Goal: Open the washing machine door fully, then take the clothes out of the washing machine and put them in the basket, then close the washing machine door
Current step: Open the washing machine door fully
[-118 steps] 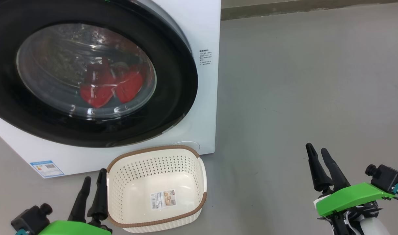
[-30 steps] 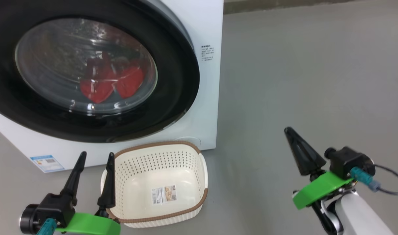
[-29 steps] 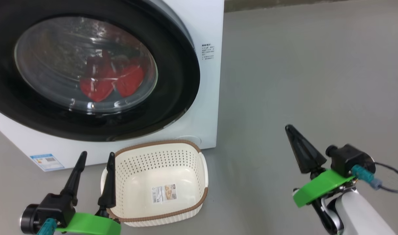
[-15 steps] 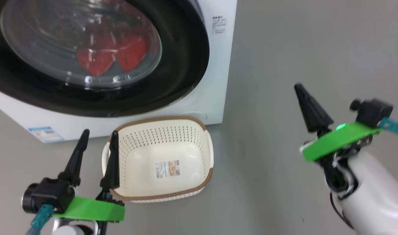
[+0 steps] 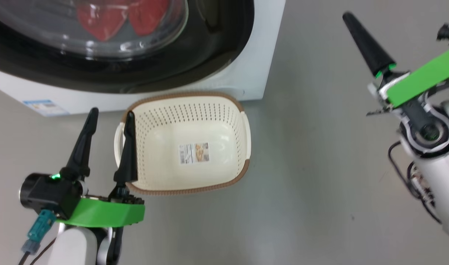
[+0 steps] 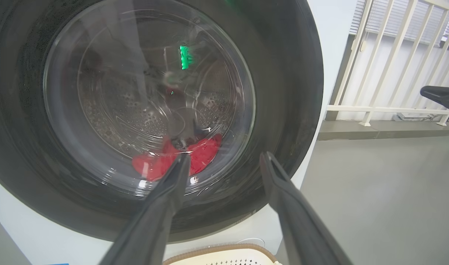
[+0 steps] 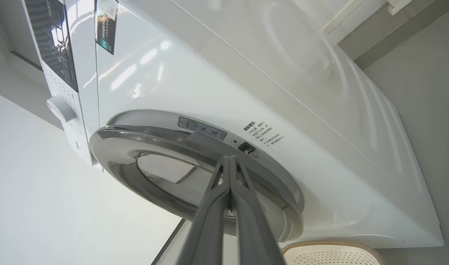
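laundry in bright red, the clothes (image 5: 99,16), lies low in the drum behind the bulging glass of the washing machine door (image 5: 213,44), which sits shut against the washing machine (image 5: 263,55), so the glossy black rim and the window stand between both grippers and the fabric. the basket (image 5: 189,97) stands on the grey floor (image 5: 313,173) just in front of the machine's lower edge, below the door, open side up, with a barcode sticker (image 5: 194,153) showing on its base. a small blue label (image 5: 44,106) sits on the white front to the basket's left. the left gripper (image 5: 111,112) hangs at the basket's left end, its two dark fingers spread wide and pointing toward the door; the finger nearer the basket crosses the brown rim and side handle in the head view, and whether it touches them cannot be told. in the left wrist view one spread finger covers part of the red fabric, and a white railing (image 6: 386,73) stands beyond the machine's right side. the right gripper (image 5: 351,23) is raised over bare floor, well apart from the machine, fingers pressed together into one point. in its wrist view they aim at the door's silvery edge near a small dark slot (image 7: 246,148), with a control knob (image 7: 60,108) further along the front.
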`<state>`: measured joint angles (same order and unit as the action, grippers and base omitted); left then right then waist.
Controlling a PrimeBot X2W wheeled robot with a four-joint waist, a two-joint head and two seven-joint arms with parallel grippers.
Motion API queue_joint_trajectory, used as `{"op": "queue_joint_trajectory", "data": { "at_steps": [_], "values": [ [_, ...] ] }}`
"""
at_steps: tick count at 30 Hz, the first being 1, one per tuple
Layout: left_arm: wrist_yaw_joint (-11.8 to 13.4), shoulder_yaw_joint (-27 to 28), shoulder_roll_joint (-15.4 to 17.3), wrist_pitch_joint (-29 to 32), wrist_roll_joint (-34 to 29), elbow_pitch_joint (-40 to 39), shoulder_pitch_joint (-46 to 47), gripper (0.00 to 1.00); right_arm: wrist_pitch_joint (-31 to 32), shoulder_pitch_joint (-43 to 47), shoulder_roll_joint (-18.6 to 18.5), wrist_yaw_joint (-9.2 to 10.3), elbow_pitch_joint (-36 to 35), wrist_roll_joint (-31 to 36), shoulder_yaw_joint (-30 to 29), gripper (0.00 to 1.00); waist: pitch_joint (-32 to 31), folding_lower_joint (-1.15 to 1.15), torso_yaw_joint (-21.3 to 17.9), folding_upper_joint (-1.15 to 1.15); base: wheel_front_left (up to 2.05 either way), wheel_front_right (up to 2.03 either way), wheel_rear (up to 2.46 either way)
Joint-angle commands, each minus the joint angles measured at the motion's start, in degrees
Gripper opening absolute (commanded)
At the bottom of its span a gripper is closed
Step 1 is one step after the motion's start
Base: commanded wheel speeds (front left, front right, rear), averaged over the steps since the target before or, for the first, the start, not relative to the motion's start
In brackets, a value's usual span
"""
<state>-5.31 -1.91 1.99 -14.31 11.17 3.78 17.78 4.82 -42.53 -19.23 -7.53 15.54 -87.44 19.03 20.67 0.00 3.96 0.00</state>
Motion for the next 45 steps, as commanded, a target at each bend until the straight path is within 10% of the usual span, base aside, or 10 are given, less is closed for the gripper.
{"op": "queue_joint_trajectory", "data": {
  "at_steps": [1, 18, 45],
  "values": [
    [0.29, 1.35, 0.88, -0.69, 0.17, -2.07, 1.26, 1.00, 1.36, -1.22, -0.44, 0.04, -2.07, -1.81, -0.30, 0.00, 3.64, 0.00, 1.49, 0.00, 0.00, 0.00, 0.00],
    [1.02, -1.73, 0.88, -0.69, 0.11, -4.45, 4.07, 1.00, 17.83, -13.42, 1.09, 0.04, -0.09, -11.83, -7.30, 0.00, 12.72, 0.00, 5.21, 0.00, 0.00, 0.00, 0.00],
    [2.29, -4.47, 0.88, -0.69, 0.63, -5.90, 5.19, 1.00, 30.46, -25.91, 5.36, 0.04, 4.67, -7.22, -9.46, 0.00, 18.43, 0.00, 10.62, 0.00, 0.00, 0.00, 0.00]
  ]
}}
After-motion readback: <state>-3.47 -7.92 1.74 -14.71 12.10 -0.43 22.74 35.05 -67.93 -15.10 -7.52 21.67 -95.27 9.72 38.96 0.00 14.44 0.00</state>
